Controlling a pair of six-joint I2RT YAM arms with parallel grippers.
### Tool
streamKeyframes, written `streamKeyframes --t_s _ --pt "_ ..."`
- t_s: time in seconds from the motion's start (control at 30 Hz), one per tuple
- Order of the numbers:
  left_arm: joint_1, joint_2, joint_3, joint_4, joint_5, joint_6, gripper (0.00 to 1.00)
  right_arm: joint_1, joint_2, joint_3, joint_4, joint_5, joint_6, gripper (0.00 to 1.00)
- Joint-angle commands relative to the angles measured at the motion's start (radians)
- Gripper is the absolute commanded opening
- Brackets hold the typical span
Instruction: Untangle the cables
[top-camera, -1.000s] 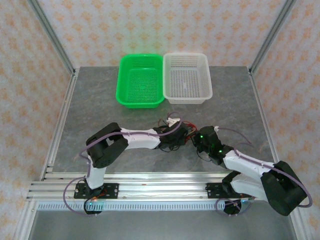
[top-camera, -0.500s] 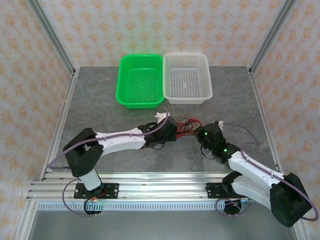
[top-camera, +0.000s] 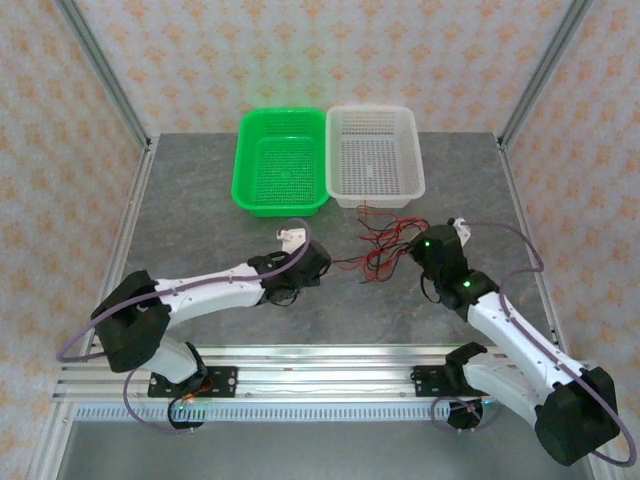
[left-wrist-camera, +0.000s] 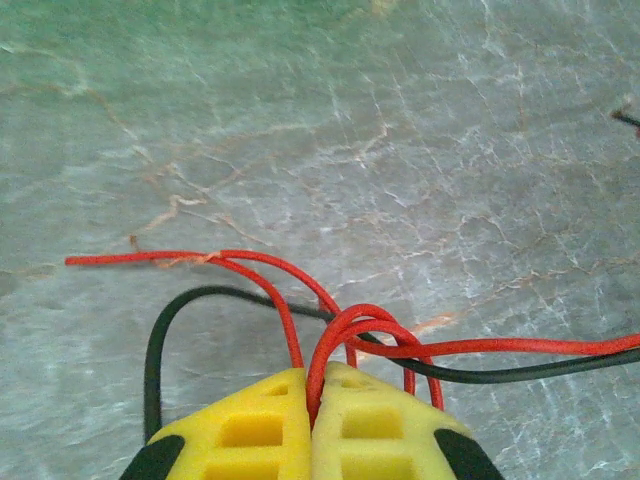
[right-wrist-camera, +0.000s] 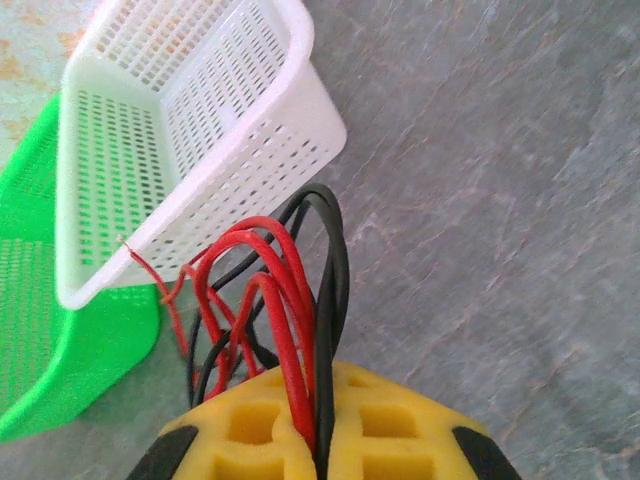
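1. Top external view: the cables (top-camera: 380, 250), red and black, lay on the desk (top-camera: 200, 230) in mid-frame. They were strung between the left pincer (top-camera: 322, 266) and the right pincer (top-camera: 418, 243), just below the white basket (top-camera: 375, 198).
2. The bundle's long axis ran left to right across the frame, rising slightly toward the right. A thin strand led off the left pincer. The loose red loops bunched at the right end, close against the right pincer.
3. Left wrist view: the left pincer (left-wrist-camera: 310, 400) was clenched on the cables (left-wrist-camera: 350, 320), with a red loop pinched in the seam between the yellow pads (left-wrist-camera: 250, 430). A black strand curved round at lower left. A black strand and a red one crossed and ran off the right edge.
4. Right wrist view: the right pincer (right-wrist-camera: 318, 425) was likewise clenched on the cables (right-wrist-camera: 270, 270). Red and black strands rose from the seam and fanned toward the white basket (right-wrist-camera: 200, 150), with the green basket (right-wrist-camera: 60, 330) at lower left.
5. Judgement: each arm gripped one end, and the bulk of the tangle sat nearer the right arm. The coming move likely turns on drawing the pincers apart along that left-to-right line.
6. I could not tell which strand the right pincer alone controlled, since both colours entered its grip.
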Motion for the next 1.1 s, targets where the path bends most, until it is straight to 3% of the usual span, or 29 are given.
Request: streamKeyframes --t_s 0.0,0.33,0.4,0.57,0.63,0.73,0.9,1.07 --pt "0.011 -0.06 -0.023 -0.066 -0.094 0.023 0.0 -0.014 0.022 0.048 -0.051 0.066 -0.091 0.0" --pt "0.028 -0.125 -0.064 -0.076 -0.133 0.022 0.0 -0.016 0.182 0.088 -0.07 -0.092 -0.185 0.01" --pt "0.028 -0.133 -0.071 -0.063 -0.125 0.031 0.0 -0.016 0.21 0.096 -0.081 -0.116 -0.197 0.11" --pt "0.028 -0.156 -0.108 0.02 -0.042 0.058 0.0 -0.016 0.228 0.124 -0.12 -0.218 -0.235 0.54" --pt "0.028 -0.164 -0.118 0.048 -0.012 0.061 0.0 -0.014 0.215 0.139 -0.141 -0.265 -0.24 0.63" --pt "0.028 -0.171 -0.129 0.088 0.031 0.066 0.0 0.013 0.179 0.158 -0.151 -0.333 -0.229 0.68" --pt "0.026 -0.17 -0.147 0.172 0.105 0.059 0.0 0.07 0.128 0.135 -0.076 -0.444 -0.063 0.7" --pt "0.024 -0.172 -0.171 0.264 0.161 0.043 0.0 0.169 0.122 0.002 0.202 -0.562 0.292 0.71"
